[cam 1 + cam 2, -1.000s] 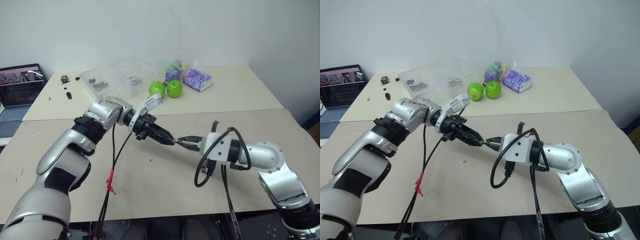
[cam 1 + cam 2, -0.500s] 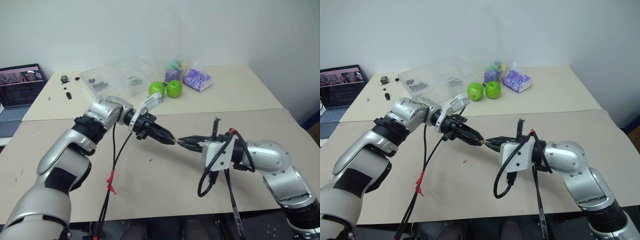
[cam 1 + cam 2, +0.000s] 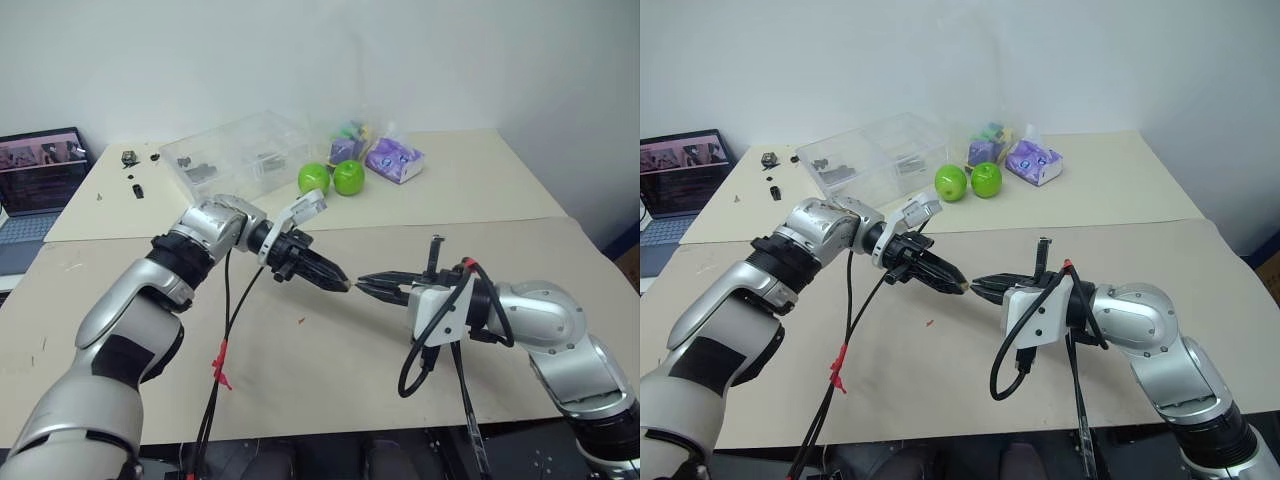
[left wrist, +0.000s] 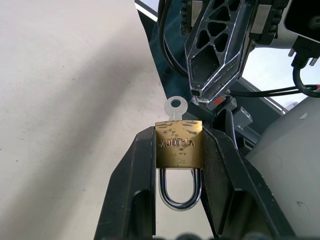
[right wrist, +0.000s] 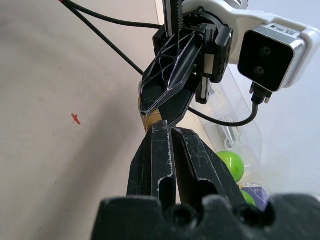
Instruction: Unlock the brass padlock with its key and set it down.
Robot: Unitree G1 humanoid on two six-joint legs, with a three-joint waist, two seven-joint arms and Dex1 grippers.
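Observation:
My left gripper (image 4: 178, 131) is shut on the brass padlock (image 4: 178, 145), pinching its body with the silvery shackle pointing back toward the wrist. A small silver key (image 4: 175, 106) sticks out of the padlock's far end. The tips of my right gripper (image 4: 200, 92) sit right beside the key head, and nothing shows between them. In the head views, the left gripper (image 3: 340, 283) and right gripper (image 3: 362, 283) meet tip to tip above the table (image 3: 330, 390), with a small gap between them. The right gripper (image 5: 162, 125) has its fingers pressed together.
Two green apples (image 3: 348, 178) lie at the back. A clear plastic box (image 3: 235, 152) is to their left and a purple pack (image 3: 393, 158) to their right. A laptop (image 3: 38, 170) sits at far left. Black cables hang from both arms.
The right gripper has rolled about its own axis and drawn slightly back, so its tips no longer touch the left gripper's tip. The left arm with the padlock has kept still.

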